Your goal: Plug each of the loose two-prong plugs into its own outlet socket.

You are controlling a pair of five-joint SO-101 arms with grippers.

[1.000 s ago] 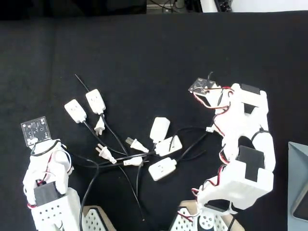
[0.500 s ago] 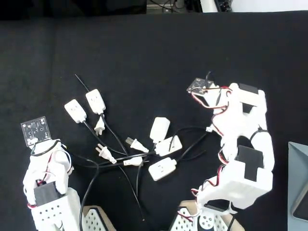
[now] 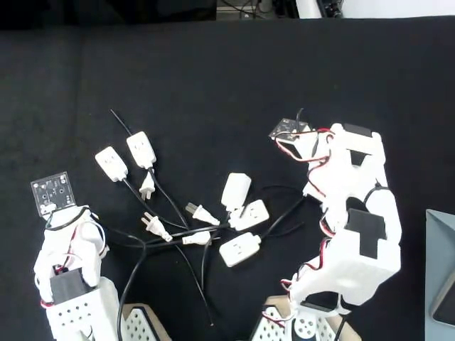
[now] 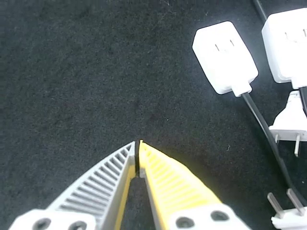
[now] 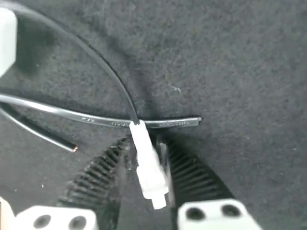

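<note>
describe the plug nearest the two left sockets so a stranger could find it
On the black table, find the white tangle in the middle. At its left end two sockets lie side by side; the plug lies just on their near side, apart from the other plugs, prongs pointing away from them.

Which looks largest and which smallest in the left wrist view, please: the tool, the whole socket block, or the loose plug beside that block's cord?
1. left tool, though it is nearest the camera, which inflates it
2. socket block
3. loose plug, clearly smaller than the block
</note>
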